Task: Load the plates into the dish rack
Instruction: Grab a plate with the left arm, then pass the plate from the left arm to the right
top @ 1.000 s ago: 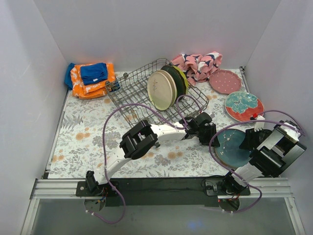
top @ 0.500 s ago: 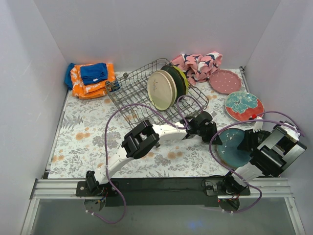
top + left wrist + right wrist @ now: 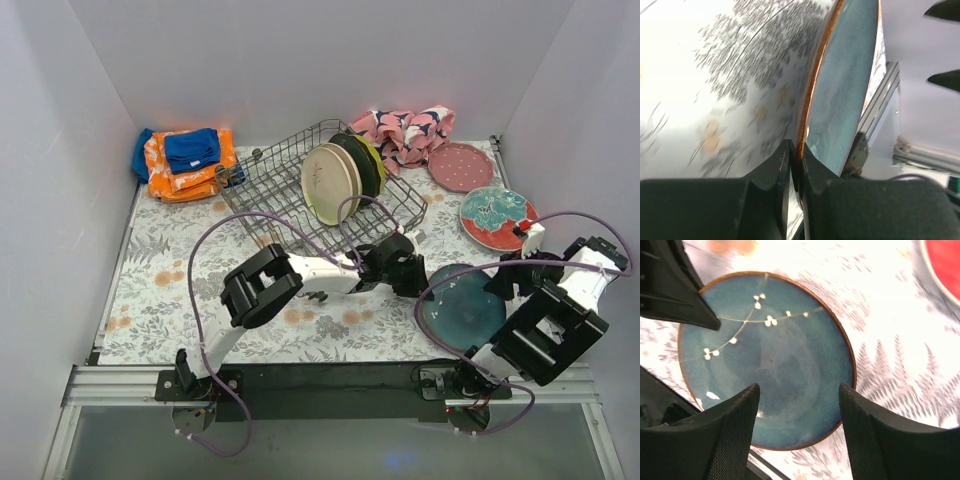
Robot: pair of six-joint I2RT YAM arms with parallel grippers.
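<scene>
- My left gripper [image 3: 796,150] is clamped tight on the left rim of the teal plate [image 3: 840,95].
- My right gripper [image 3: 797,387] hangs open above it, holding nothing.
- The dish rack [image 3: 270,185] lies behind, leftward.

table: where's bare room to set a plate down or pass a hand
Bare mat at front left, bordered by the folded cloths, the dish rack and the left arm. Crowded at right: blue plate, red-rimmed plate, pink plate.
</scene>
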